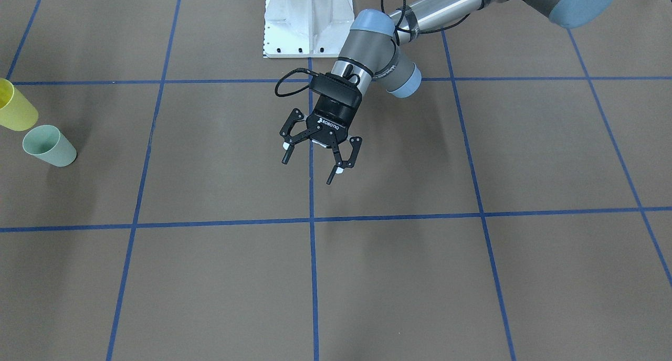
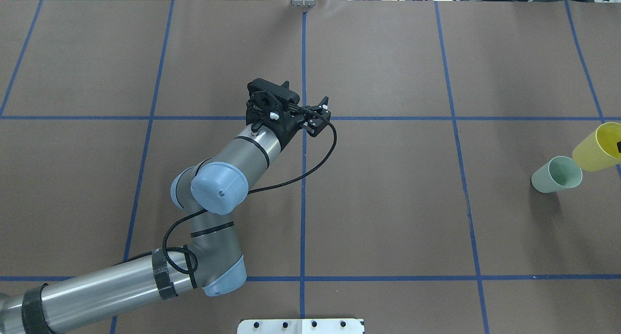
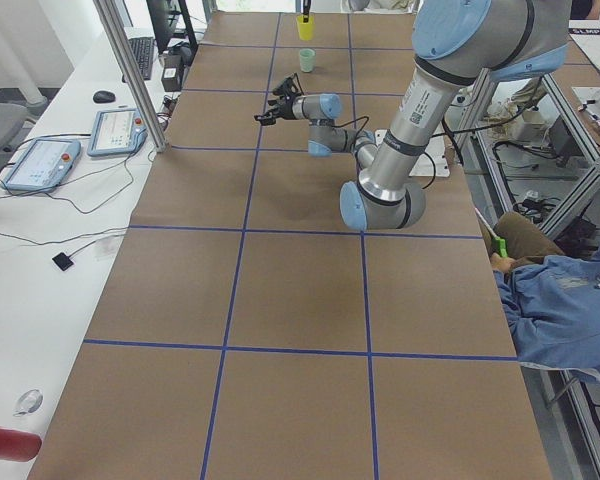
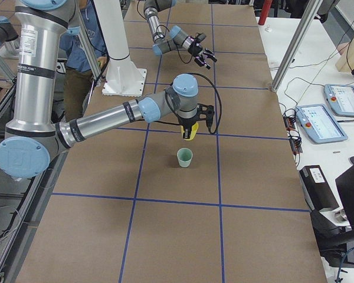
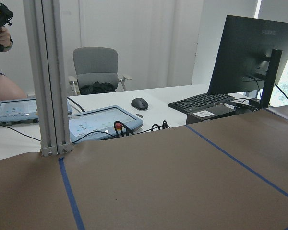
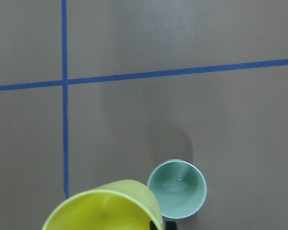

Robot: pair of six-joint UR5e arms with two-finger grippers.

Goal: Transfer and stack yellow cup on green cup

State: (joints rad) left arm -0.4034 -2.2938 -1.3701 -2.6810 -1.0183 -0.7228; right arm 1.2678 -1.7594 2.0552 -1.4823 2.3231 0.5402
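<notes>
Two cups, two arms, yellow one in the pincer

Counted one yellow cup (image 1: 14, 112) and one green cup (image 1: 50, 146), just beside each other toward the right end of the table (image 1: 472, 277). From the front, only the left gripper (image 1: 308, 170): fingers spread wide, nothing between them, hovering over the table's middle, well apart from both cups. Right gripper (image 4: 189, 128) properly visible just from the right-end camera, pinched onto the yellow cup's rim; overhead, merely a black sliver at that rim. From the right wrist cam, straight down into both mouths: yellow rim way bigger than green, so held up off the table, beside the green cup rather than over it. Both mouth up, long axis roughly vertical.
</notes>
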